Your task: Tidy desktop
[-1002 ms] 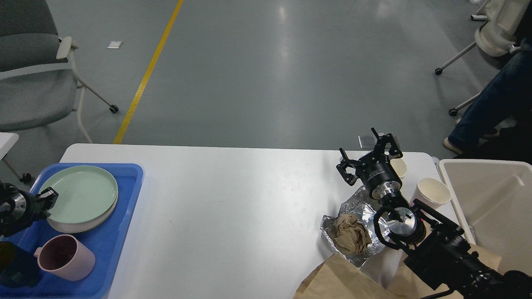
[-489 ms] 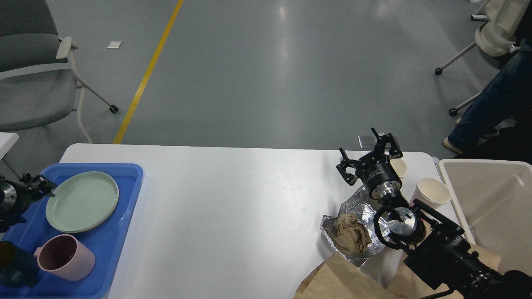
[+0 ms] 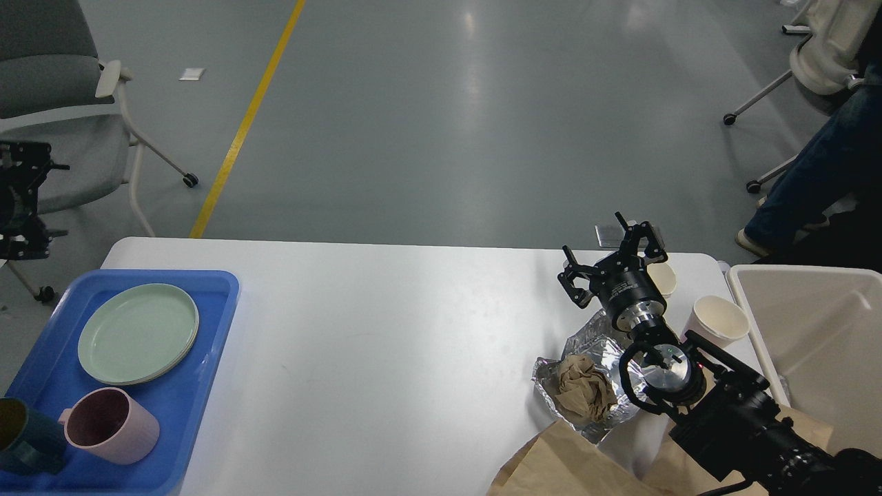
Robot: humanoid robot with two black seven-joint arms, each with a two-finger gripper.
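Note:
The white desktop (image 3: 386, 344) fills the lower view. At its left, a blue tray (image 3: 213, 331) holds stacked green plates (image 3: 138, 333), a pink mug (image 3: 110, 426) and a dark teal cup (image 3: 24, 434). At the right lie crinkled foil (image 3: 592, 341) with a crumpled brown paper ball (image 3: 582, 393), two paper cups (image 3: 716, 320) (image 3: 663, 277) and a brown paper bag (image 3: 565, 461). My right gripper (image 3: 606, 244) is open and empty above the foil, next to the cups. My left gripper (image 3: 27, 200) is open and empty, raised at the left edge beyond the tray.
A beige bin (image 3: 813, 331) stands off the table's right end. A grey wheeled chair (image 3: 69, 117) is behind the left corner. A seated person's leg (image 3: 813, 179) is at the far right. A small grey card (image 3: 610, 234) lies at the far edge.
My left gripper let go of the green plate, which settled on the tray, and the arm rose up and back to the left edge. The right arm has not moved.

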